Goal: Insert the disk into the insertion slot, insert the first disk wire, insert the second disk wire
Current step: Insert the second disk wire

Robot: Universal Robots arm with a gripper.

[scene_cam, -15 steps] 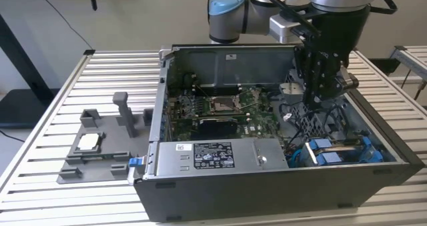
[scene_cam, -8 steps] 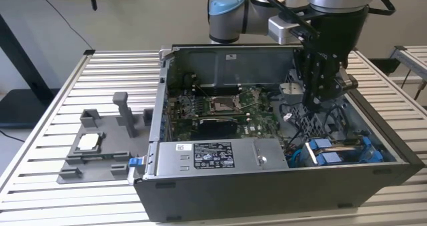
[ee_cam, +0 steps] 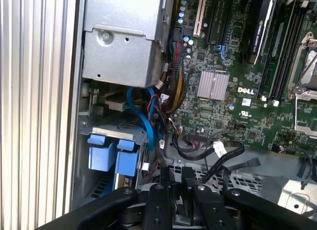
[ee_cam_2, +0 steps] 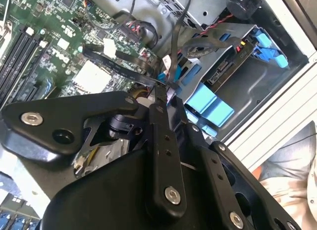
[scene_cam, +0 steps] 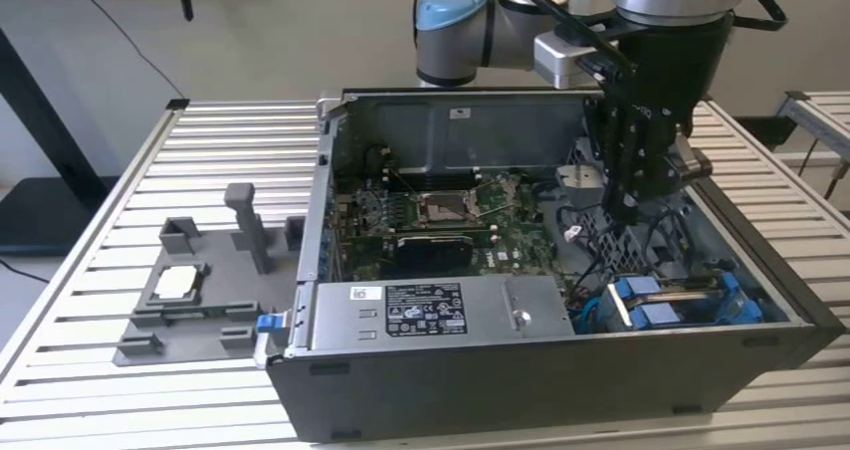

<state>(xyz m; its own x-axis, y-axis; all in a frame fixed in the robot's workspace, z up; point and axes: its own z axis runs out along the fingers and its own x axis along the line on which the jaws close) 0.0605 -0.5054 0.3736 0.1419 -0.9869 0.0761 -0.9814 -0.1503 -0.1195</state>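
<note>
Exterior view has the gripper down inside the computer case, jaws still part open at a black wire. The disk sits in the insertion slot, at four o'clock. Neighbouring cables could snag the wire and skew its plug.

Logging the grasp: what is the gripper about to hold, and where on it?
A black wire, near its plug end; the gripper is still part open.

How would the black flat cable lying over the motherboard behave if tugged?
Probably floppy: the black flat cable curves loosely across the motherboard in the second wrist view. Likely light, yet apt to snag, since other wires bunch close beside it.
</note>
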